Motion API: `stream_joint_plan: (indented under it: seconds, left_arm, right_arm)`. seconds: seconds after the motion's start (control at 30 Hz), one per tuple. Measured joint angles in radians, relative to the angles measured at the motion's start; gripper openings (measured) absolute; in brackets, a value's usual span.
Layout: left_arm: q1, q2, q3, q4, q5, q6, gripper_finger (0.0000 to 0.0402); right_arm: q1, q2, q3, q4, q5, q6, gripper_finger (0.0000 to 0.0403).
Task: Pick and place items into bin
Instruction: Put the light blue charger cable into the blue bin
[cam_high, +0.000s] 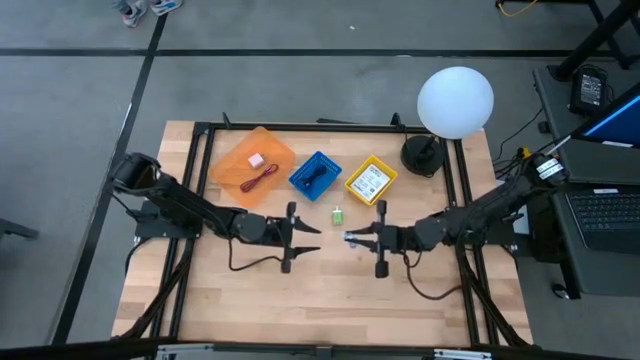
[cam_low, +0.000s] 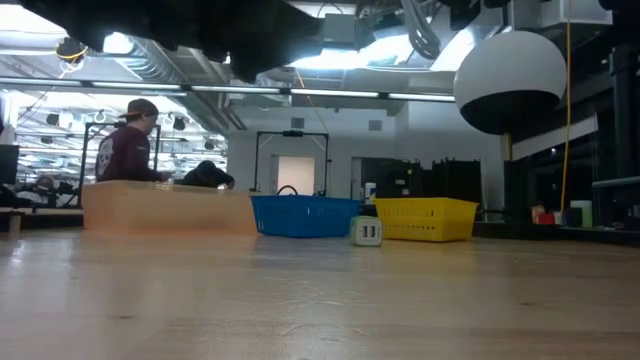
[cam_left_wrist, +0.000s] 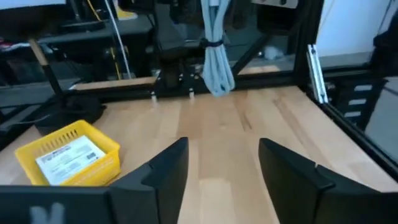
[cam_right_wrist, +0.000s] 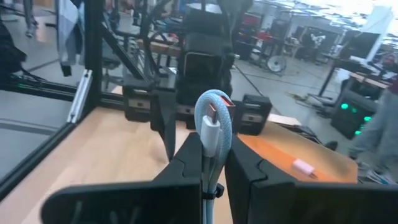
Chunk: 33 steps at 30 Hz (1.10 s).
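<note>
The tabletop (cam_high: 250, 300) is pale wood planks inside a black frame, set on a grey floor crossed by dark tape lines. Along its far side stand three bins: an orange bin (cam_high: 253, 166) holding a pink block (cam_high: 256, 159) and a red cord (cam_high: 262, 180), a blue bin (cam_high: 315, 174) with a black cable (cam_high: 314, 176) inside, and a yellow bin (cam_high: 371, 181) holding a white packet (cam_high: 369, 181). A small green piece (cam_high: 339, 214) lies on the bare wood just in front of the blue bin. Beside the yellow bin stands a black lamp base (cam_high: 422, 154) with a white globe (cam_high: 455, 101).

The left pincer (cam_high: 310, 238) hangs over mid-tabletop, released, its fingers (cam_left_wrist: 165, 174) spread with nothing between them. The right pincer (cam_high: 352, 240) faces it close by, clenched on a light blue cable (cam_right_wrist: 213, 134) that loops up between its fingers (cam_right_wrist: 249, 171).

Beyond the tabletop is an open workshop with ceiling lights and shelving; a person (cam_low: 128, 140) in a cap stands behind the orange bin. A laptop (cam_high: 608, 215) sits on a stand to the right.
</note>
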Motion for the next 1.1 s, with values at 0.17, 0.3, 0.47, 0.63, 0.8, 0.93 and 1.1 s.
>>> stream_joint_plan:
  seconds: [0.17,0.3,0.47,0.63,0.8,0.93,1.1]
  left_arm:
    - [0.022,0.029,0.0,0.12,0.002,-0.027,0.021]
    - [0.038,0.038,0.018,0.129,0.054,-0.061,0.0211]
    - [0.049,0.038,0.045,0.129,0.107,-0.093,0.0206]
    - [0.049,0.057,0.072,0.128,0.106,-0.086,0.0207]
    - [0.049,0.112,0.094,0.129,0.107,-0.078,0.0204]
    - [0.049,0.144,0.127,0.132,0.12,-0.075,0.0203]
    - [0.046,0.16,0.155,0.13,0.196,-0.051,0.02]
  right_arm:
    - [-0.03,0.0,0.0,0.021,-0.078,0.004,0.0019]
    - [-0.039,0.0,0.0,0.025,-0.113,0.004,0.0019]
    - [-0.041,0.027,0.0,0.075,-0.12,-0.004,0.0019]
    - [-0.041,0.098,0.0,0.202,-0.155,-0.087,0.0019]
    - [-0.052,0.133,0.032,0.222,-0.154,-0.096,0.0019]
    - [-0.059,0.172,0.048,0.219,-0.154,-0.099,0.0019]
    - [-0.065,0.197,0.069,0.224,-0.155,-0.099,0.0019]
